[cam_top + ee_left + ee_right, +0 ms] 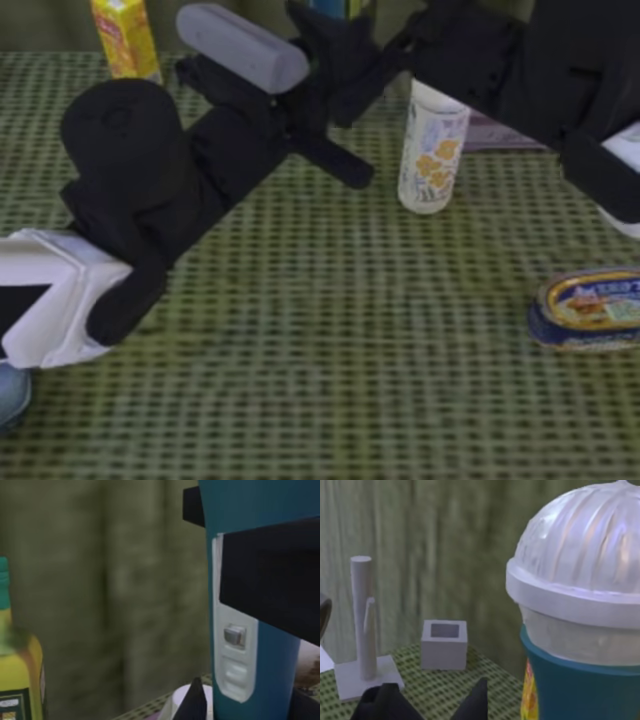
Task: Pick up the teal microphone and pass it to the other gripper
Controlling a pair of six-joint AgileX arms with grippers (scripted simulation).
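The teal microphone (260, 645) hangs upright in the air, its white switch strip (234, 645) facing the left wrist camera. My left gripper (250, 700), the one with the pale grey bar on top, is shut on the lower handle, a finger on each side. From above, only a teal sliver of the microphone (335, 8) shows among the two black grippers at the back middle. The right gripper's black finger (270, 580) crosses in front of the upper handle. In the right wrist view my right gripper (430, 700) is open, and the ribbed white-grey head (580, 555) looms just beside its fingers.
A white flowered bottle (432, 150) stands right below the meeting grippers. A yellow carton (125, 35) is at the back left, and a flat tin (588, 308) lies at the right edge. A white post stand (362, 630) and a grey box (444, 644) sit farther off.
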